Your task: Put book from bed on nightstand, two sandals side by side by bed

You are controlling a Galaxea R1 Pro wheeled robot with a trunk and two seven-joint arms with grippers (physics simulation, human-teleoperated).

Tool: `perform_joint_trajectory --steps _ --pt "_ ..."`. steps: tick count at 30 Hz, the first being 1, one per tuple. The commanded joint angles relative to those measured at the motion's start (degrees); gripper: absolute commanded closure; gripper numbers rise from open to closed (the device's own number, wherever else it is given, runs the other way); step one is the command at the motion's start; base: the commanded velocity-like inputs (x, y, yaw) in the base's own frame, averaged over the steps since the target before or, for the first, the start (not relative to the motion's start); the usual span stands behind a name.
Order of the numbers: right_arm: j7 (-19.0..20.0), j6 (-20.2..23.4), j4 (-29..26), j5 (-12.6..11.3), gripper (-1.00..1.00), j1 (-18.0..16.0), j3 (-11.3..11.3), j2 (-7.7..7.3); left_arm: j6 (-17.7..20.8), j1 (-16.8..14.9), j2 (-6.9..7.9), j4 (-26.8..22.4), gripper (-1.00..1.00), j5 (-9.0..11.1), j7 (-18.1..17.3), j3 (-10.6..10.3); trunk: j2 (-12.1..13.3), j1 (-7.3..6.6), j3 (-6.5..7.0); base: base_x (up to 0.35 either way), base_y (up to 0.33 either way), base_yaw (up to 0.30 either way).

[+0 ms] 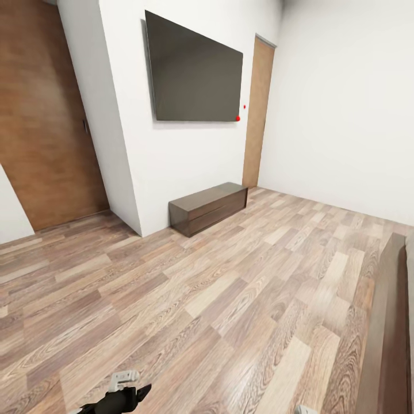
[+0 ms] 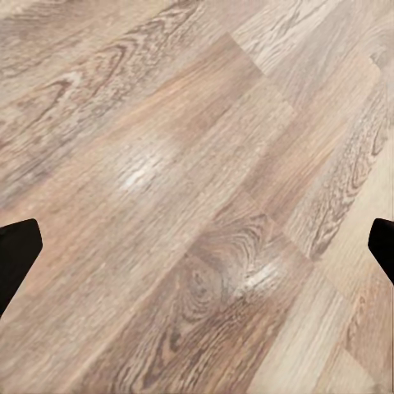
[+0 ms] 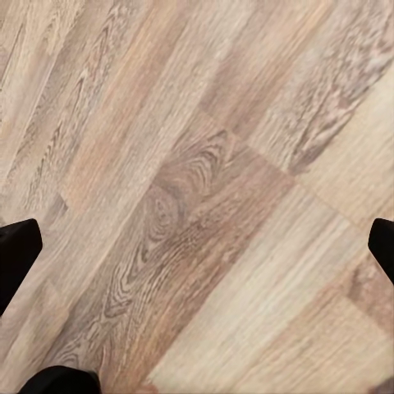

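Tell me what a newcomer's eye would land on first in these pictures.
First comes the big dark wall-mounted screen on the white wall, with two small red dots by its lower right corner. Below it, a low dark-brown cabinet stands on the wood-plank floor against the wall. A brown door fills the far left, and a dark wooden bed frame edges in at the lower right.

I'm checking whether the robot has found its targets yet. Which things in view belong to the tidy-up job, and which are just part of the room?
Part of the job:
- bed frame, at the right edge
- left gripper, fingers wide apart, nothing between them
- right gripper, likewise

Just there:
- wall television
- low dark cabinet beneath it
- two wooden doors
- plank floor
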Motion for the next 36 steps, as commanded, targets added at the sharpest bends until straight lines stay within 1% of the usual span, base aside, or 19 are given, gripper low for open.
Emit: perform_joint_trajectory --steps 1,36 --pt "0.15 -0.21 0.05 -0.34 -1.00 -0.03 0.50 -0.02 -0.32 -0.03 0.02 0.04 -1.00 -0.61 -0.08 0.39 0.39 -0.24 0.13 0.000 0.000 0.000" --pt "0.13 -0.21 0.05 -0.35 -1.00 -0.03 0.48 -0.02 -0.23 -0.03 0.01 0.04 -1.00 -0.61 -0.03 0.39 14.43 -7.92 6.41 0.000 0.000 0.000"
